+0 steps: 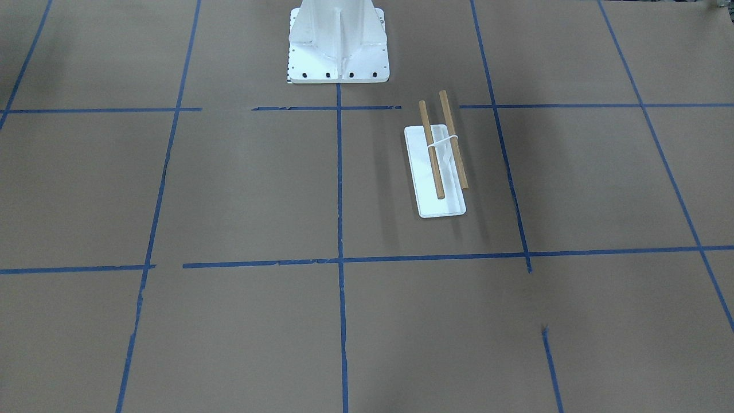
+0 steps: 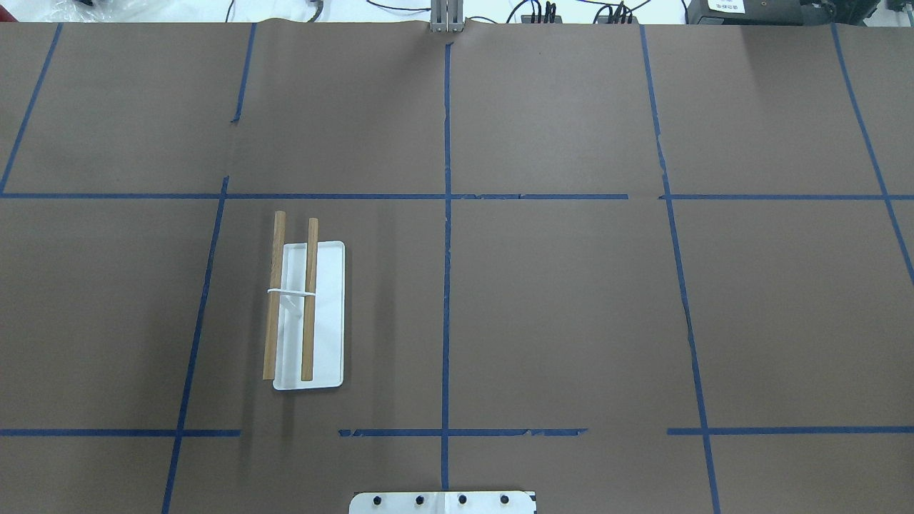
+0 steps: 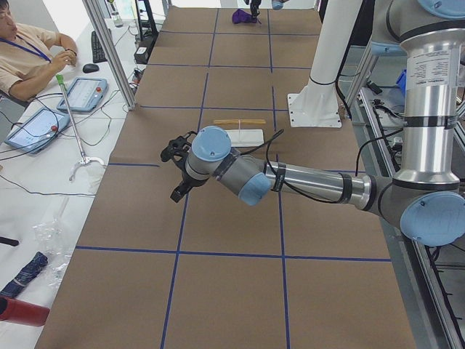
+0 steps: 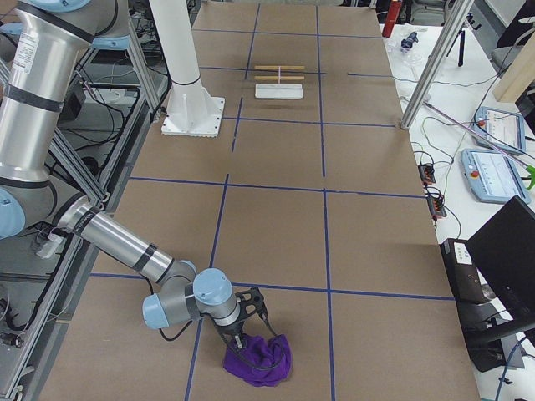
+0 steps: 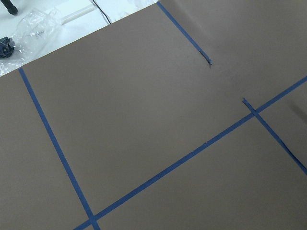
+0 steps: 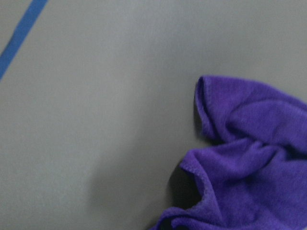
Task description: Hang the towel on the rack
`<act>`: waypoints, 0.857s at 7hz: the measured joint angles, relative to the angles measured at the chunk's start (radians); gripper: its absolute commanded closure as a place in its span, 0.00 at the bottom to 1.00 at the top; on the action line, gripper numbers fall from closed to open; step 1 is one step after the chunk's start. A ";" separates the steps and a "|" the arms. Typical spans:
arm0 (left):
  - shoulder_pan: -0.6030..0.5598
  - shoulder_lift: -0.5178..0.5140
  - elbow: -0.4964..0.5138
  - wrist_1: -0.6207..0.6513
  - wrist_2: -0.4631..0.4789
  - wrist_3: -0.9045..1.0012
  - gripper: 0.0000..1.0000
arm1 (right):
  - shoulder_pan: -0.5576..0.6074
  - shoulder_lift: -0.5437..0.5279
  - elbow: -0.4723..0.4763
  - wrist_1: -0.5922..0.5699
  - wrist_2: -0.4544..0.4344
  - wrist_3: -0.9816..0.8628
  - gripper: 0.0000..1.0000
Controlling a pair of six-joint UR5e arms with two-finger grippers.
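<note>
Right gripper (image 4: 241,337) low over the crumpled towel (image 4: 263,361) — open or closed, I cannot tell. I'd pinch one hem, not the bunch — rack (image 4: 279,90) stands far off.

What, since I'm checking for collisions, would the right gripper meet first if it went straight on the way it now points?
Most likely the purple towel: the right gripper points down at the crumpled cloth. Whether they already touch is unclear from this view.
</note>
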 measured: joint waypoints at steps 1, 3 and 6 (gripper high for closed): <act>0.000 0.001 0.009 -0.065 0.001 -0.003 0.00 | 0.031 0.022 0.039 -0.005 0.009 -0.021 1.00; 0.002 -0.005 0.046 -0.128 -0.004 -0.008 0.00 | 0.097 0.099 0.183 -0.105 0.089 -0.029 1.00; 0.005 -0.010 0.038 -0.144 0.002 -0.032 0.00 | 0.103 0.338 0.478 -0.533 0.198 -0.012 1.00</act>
